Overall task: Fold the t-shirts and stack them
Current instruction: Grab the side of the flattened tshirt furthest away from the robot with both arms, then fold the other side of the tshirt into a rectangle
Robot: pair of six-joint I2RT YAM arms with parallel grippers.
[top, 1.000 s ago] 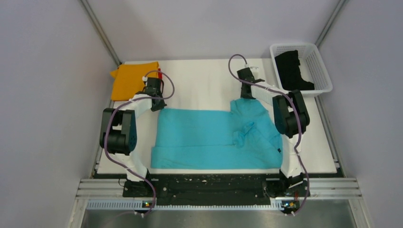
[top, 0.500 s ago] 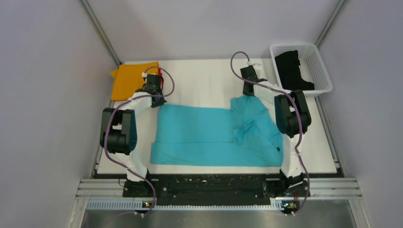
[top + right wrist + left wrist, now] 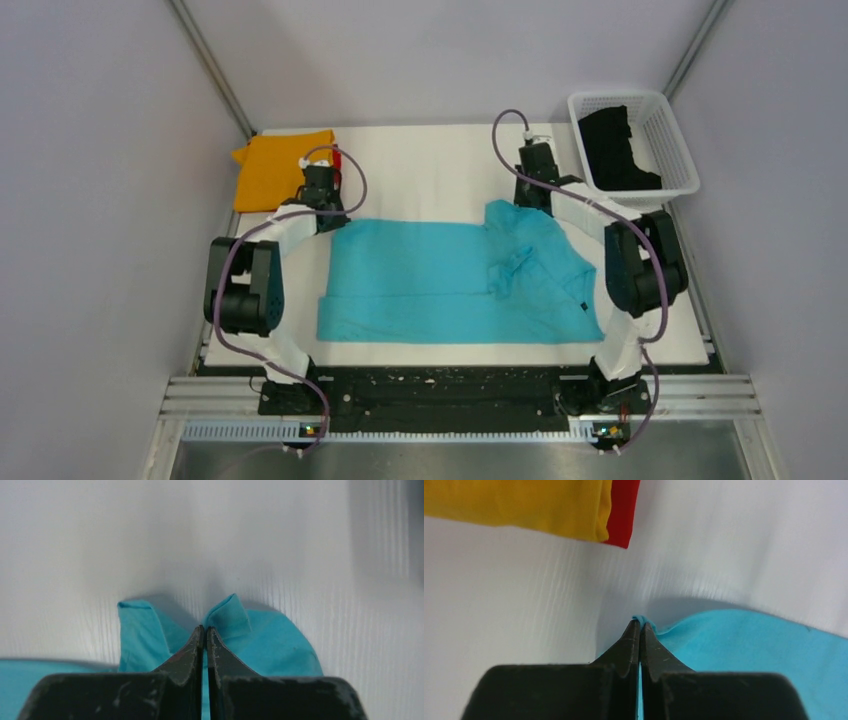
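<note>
A turquoise-blue t-shirt [image 3: 440, 280] lies spread across the middle of the white table, rumpled at its right end. My left gripper [image 3: 336, 220] is shut on its far left corner; the wrist view shows cloth [image 3: 749, 650] pinched at the tips of the left gripper [image 3: 640, 624]. At the shirt's far right edge my right gripper [image 3: 524, 206] is shut on a fold [image 3: 270, 640], which bunches on both sides of the right gripper [image 3: 204, 629]. A folded orange t-shirt [image 3: 278, 168] lies on a red t-shirt [image 3: 337, 155] at the far left. A black t-shirt [image 3: 612, 148] lies in the left part of the basket.
The white mesh basket [image 3: 682, 152] stands at the far right corner, just beyond the right arm's wrist. The orange and red stack [image 3: 524, 505] lies close behind the left gripper. Bare white table [image 3: 430, 170] shows between the two wrists.
The right gripper has shut on the shirt's far right edge. Both arms have drawn the turquoise shirt towards the back of the table. The right elbow swung outward.
</note>
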